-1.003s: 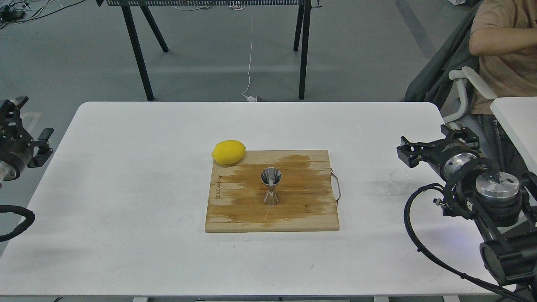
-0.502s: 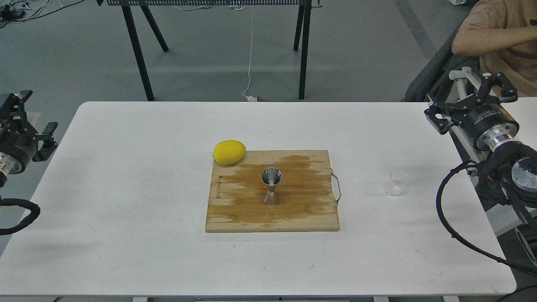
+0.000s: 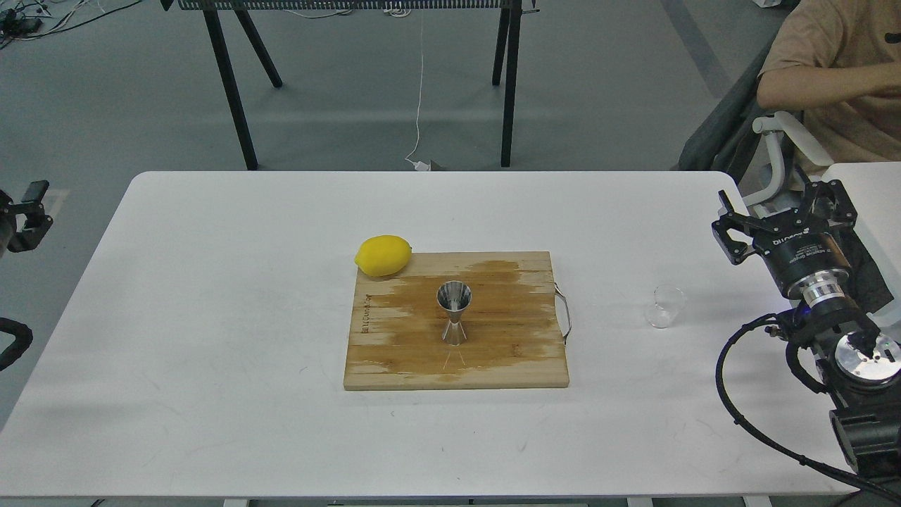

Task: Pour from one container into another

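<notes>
Standing upright at the centre of the wet wooden cutting board [image 3: 394,352], the steel jigger [image 3: 454,313] is waiting as receiver. The clear glass cup [image 3: 666,306] is sitting on the desk [image 3: 211,317] at the board's three o'clock, ungrasped. The right hand [image 3: 781,211] is hovering at the cup's two o'clock, fingers apart, holding nothing. The left hand [image 3: 28,211] is mostly out of view; it is open and empty.

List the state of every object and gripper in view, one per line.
glass cup: upright on the table, unheld
jigger: upright on the cutting board
cutting board: flat, wet-stained
lemon: whole, at the board's corner
right gripper: open, empty
left gripper: mostly out of frame
</notes>
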Robot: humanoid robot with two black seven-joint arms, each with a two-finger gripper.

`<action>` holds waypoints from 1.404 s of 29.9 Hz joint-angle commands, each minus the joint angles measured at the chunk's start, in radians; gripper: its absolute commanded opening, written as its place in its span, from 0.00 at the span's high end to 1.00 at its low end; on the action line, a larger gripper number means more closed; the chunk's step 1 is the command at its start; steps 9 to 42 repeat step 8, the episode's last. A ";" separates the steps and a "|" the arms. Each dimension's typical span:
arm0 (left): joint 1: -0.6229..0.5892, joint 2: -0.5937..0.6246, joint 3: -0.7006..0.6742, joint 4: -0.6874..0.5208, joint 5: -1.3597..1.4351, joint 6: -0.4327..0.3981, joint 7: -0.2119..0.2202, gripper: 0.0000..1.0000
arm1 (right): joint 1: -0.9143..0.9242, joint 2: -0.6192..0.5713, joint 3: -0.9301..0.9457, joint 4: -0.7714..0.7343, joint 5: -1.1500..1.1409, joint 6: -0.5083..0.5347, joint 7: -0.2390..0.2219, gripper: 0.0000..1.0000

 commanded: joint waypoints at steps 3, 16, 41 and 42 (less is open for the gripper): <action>0.001 -0.006 -0.006 -0.001 -0.003 0.000 0.000 0.01 | 0.002 0.001 0.001 -0.003 -0.001 0.000 0.003 0.01; 0.006 -0.008 -0.001 -0.001 -0.003 0.000 0.000 0.01 | 0.004 0.001 0.001 -0.004 -0.001 0.000 0.038 0.02; 0.006 -0.008 -0.001 -0.001 -0.003 0.000 0.000 0.01 | 0.004 0.001 0.001 -0.004 -0.001 0.000 0.038 0.02; 0.006 -0.008 -0.001 -0.001 -0.003 0.000 0.000 0.01 | 0.004 0.001 0.001 -0.004 -0.001 0.000 0.038 0.02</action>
